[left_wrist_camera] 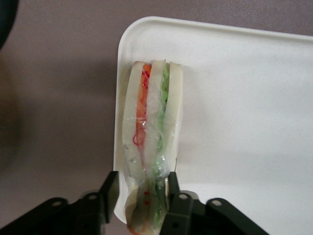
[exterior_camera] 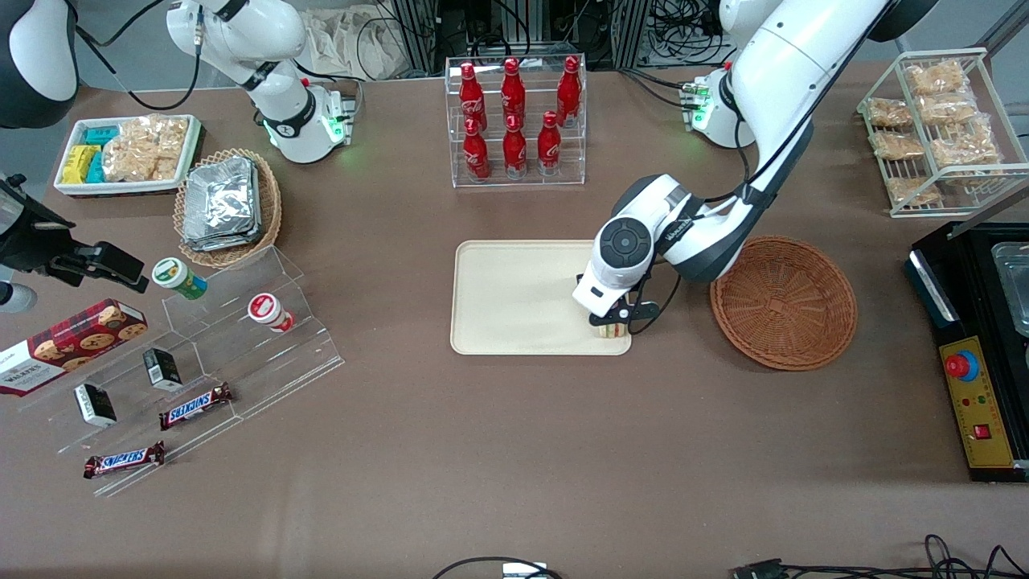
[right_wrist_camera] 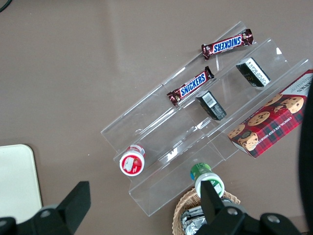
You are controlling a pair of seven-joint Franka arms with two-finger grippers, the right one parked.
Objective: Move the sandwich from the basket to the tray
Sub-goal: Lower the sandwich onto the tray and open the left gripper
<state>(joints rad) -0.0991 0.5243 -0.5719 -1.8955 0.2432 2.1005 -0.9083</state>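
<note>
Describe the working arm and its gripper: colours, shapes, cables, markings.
The left arm has glossy white rounded shells with dark grey joint bands. Its wrist ends in a round dark grey cap with a button ring. A thin black cable loops along the forearm. The base glows green. The gripper, over the tray corner, has a white body; its black fingers show screw holes.

One sandwich (left_wrist_camera: 151, 132) between my fingers (left_wrist_camera: 180, 208); one tray (exterior_camera: 514, 297); two baskets (exterior_camera: 784, 302); six cola bottles (exterior_camera: 514, 121); two Snickers bars (exterior_camera: 195, 406).

Cream tray (exterior_camera: 514, 297); reddish-brown woven basket (exterior_camera: 784, 302); black gripper (left_wrist_camera: 142, 198) over the tray corner; sandwich (left_wrist_camera: 151, 142) pale with orange-red and green layers.
</note>
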